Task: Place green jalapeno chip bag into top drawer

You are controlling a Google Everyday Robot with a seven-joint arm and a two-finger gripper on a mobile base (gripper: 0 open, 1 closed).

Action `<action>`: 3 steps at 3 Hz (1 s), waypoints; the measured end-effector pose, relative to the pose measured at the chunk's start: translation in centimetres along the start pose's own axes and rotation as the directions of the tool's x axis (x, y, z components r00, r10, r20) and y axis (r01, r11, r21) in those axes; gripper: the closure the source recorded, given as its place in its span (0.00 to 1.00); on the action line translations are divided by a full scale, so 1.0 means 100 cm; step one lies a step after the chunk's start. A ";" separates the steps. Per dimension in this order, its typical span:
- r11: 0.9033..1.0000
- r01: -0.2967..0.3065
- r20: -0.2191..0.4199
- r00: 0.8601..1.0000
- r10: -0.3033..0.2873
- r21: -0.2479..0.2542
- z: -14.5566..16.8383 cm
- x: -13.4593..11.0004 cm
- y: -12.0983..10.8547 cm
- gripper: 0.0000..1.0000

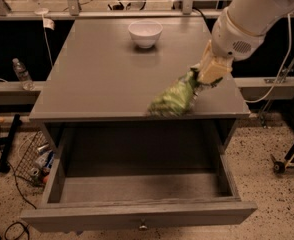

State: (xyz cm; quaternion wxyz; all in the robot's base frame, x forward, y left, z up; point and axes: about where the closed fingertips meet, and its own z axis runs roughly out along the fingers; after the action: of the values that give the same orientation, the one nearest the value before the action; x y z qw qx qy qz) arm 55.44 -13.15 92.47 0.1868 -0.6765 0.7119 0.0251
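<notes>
The green jalapeno chip bag [175, 98] hangs tilted from my gripper [205, 80], lifted off the grey cabinet top near its front right edge. My gripper is shut on the bag's upper right end, and the white arm reaches in from the top right. The top drawer [137, 217] stands pulled fully open below and in front of the cabinet, its inside bare, its small round knob [143, 227] on the front panel. The bag is above the cabinet's front edge, just behind the drawer opening.
A white bowl [145, 33] stands at the back middle of the cabinet top [102, 74]. A wire basket with cans [37, 159] sits on the floor and a plastic bottle [22, 74] on the ledge to the left. A railing runs behind.
</notes>
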 end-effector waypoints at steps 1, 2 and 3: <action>0.996 -0.022 -0.071 0.997 0.015 -0.088 -0.024 0.001 0.060 1.00; 0.981 -0.086 -0.094 0.993 0.070 -0.176 -0.028 0.003 0.106 1.00; 0.946 -0.228 -0.113 0.972 0.206 -0.232 0.006 0.007 0.142 1.00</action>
State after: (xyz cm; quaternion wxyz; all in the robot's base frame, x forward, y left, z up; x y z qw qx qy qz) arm 41.74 -12.47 88.57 0.0672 -0.6122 0.7811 0.1031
